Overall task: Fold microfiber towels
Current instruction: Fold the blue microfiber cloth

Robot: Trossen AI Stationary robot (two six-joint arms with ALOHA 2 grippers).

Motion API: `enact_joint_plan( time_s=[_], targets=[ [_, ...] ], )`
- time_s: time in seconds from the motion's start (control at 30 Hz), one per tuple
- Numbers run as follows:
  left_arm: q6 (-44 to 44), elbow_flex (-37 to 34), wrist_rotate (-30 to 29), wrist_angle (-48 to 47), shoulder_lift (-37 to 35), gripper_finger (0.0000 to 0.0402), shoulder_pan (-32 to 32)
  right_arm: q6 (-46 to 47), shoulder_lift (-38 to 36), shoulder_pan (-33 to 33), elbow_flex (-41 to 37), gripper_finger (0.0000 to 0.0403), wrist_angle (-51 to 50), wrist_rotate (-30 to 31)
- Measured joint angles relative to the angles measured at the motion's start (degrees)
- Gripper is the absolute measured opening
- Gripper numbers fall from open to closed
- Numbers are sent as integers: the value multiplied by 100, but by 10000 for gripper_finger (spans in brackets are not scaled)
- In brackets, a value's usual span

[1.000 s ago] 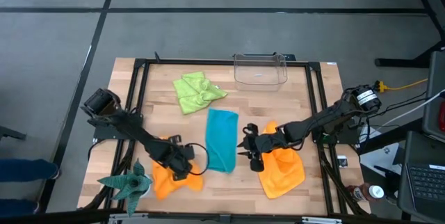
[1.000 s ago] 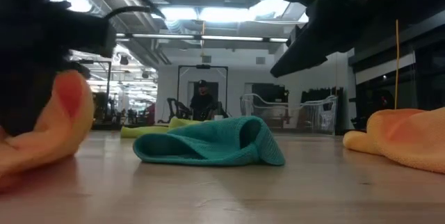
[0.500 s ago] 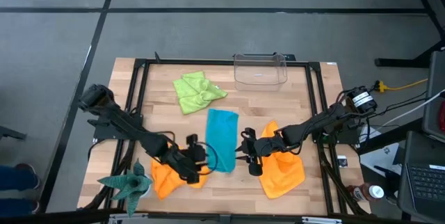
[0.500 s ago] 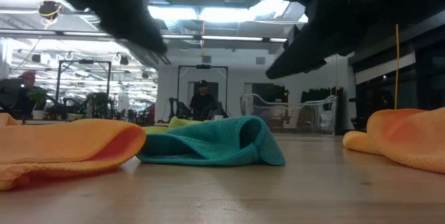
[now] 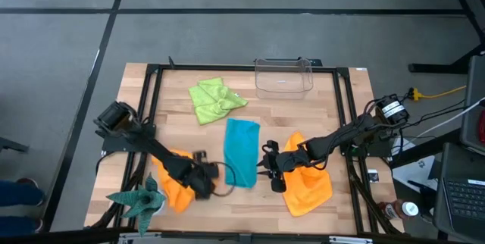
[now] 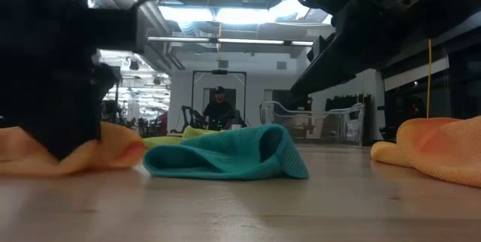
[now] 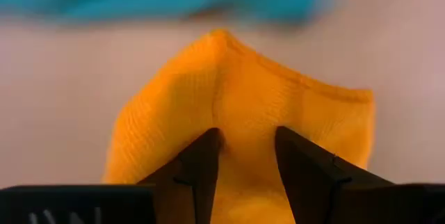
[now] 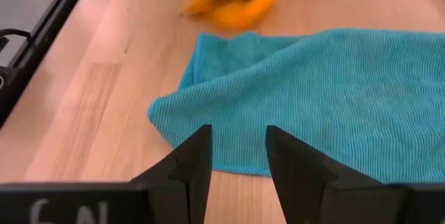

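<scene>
Orange towel [image 5: 176, 191] now reaching further left than before, pinched in left gripper [image 5: 203, 187] at 7 o'clock | teal towel [image 5: 242, 153] centred, bare wood around | right gripper [image 5: 264, 170] at its 4 o'clock corner, narrowly parted, empty

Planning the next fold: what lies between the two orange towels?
The teal towel, as the high view shows, between the left orange towel and right orange towel.

wooden table [image 5: 333, 104] | two orange towels [image 5: 176, 191], teal towel [image 5: 242, 151], green towel [image 5: 214, 100], clear bin [image 5: 283, 76], plant figure [image 5: 139, 197]

arms [image 5: 151, 149]: dark, jointed | claw fingers [image 8: 191, 165]: black, wedge-shaped, white lettering
</scene>
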Motion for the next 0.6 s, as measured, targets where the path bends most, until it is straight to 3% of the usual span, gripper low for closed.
enact_joint_plan(
  time_s=[0.13, 0.27, 0.37, 0.6],
  targets=[
    [-299, -52, -819, -1836, -172, 137, 326, -4, 0, -1, 0, 138, 2, 0],
    [-649, -35, -1289, -2315, -556, 137, 585, -2, 0, -1, 0, 138, 4, 2],
    [-430, -40, -1217, -1391, -840, 137, 561, 0, 0, -1, 0, 138, 2, 2],
    [1317, -23, -665, 1704, -797, 137, 101, -1, 45, 22, 0, 138, 246, 4]
  ],
)
